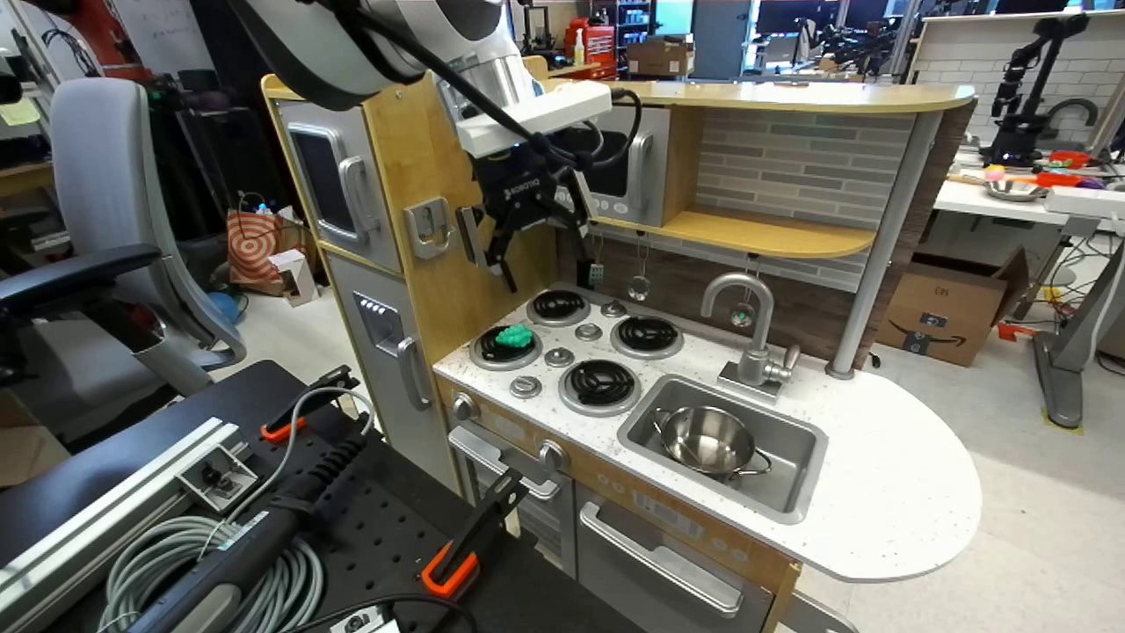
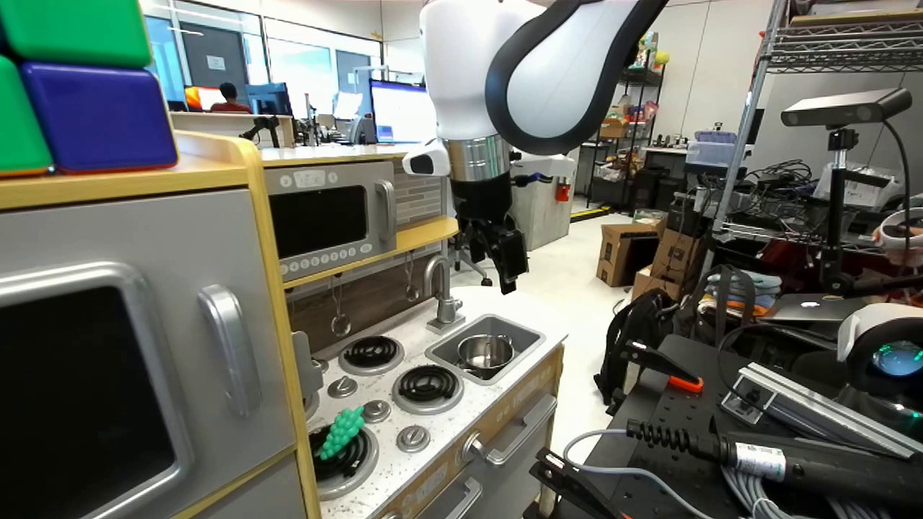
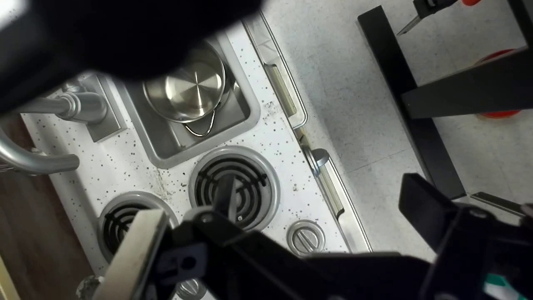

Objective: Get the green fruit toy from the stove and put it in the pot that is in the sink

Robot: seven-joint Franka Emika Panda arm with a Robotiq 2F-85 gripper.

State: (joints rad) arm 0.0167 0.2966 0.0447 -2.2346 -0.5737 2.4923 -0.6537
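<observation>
The green fruit toy (image 1: 514, 337) lies on a black burner of the white stove (image 1: 562, 387), beside the tall cabinet. It also shows in an exterior view (image 2: 342, 434). The silver pot (image 1: 706, 440) stands upright in the sink (image 1: 813, 475); both exterior views and the wrist view show the pot (image 3: 195, 89). My gripper (image 1: 547, 274) hangs in the air well above the cooktop, apart from the toy. In the wrist view my gripper (image 3: 318, 189) has its fingers wide apart with nothing between them. The toy is not recognisable there; a small green patch at the lower right is unclear.
A curved grey faucet (image 1: 758, 325) rises behind the sink. A tall wooden cabinet (image 1: 422, 167) borders the stove. A toy microwave (image 2: 324, 216) and a shelf (image 1: 773, 236) overhang the back. A black table (image 1: 387, 501) with clamps and cables stands in front.
</observation>
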